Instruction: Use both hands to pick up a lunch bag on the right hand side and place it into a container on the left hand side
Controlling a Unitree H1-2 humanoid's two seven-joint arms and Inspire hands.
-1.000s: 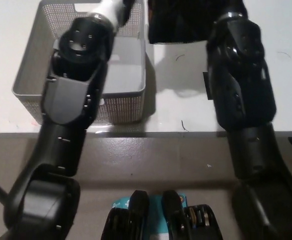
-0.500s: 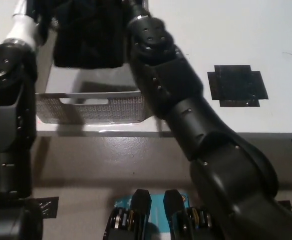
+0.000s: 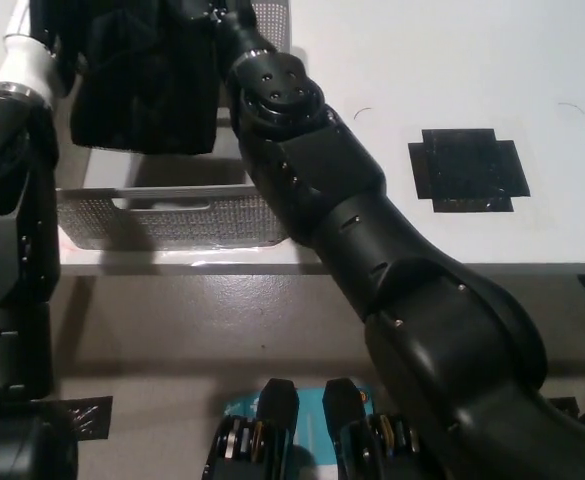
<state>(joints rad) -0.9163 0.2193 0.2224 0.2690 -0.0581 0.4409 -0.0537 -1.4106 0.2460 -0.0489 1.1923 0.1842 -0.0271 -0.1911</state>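
The black lunch bag (image 3: 147, 85) is above the grey mesh container (image 3: 172, 215), at the top left of the head view. Its lower edge is over the open inside of the container, and I cannot tell if the bag already rests on the bottom or is a little above it. The container stands on the white table (image 3: 452, 80), near the front edge of the table, and its perforated front wall with a handle slot faces the camera.

The black right arm (image 3: 372, 260) comes in from the bottom right and reaches across to the right side of the bag. The right hand is hidden behind the arm and the bag (only the wrist part is seen near the top), so I cannot tell how its fingers are set or if they grip the bag.

The left arm (image 3: 7, 200) goes up along the left edge of the picture, with a white section (image 3: 27, 65) near the top, beside the left side of the bag. The left hand is also not visible.

On the table, well to the right of the container, there is a black cross-shaped tape mark (image 3: 469, 170).
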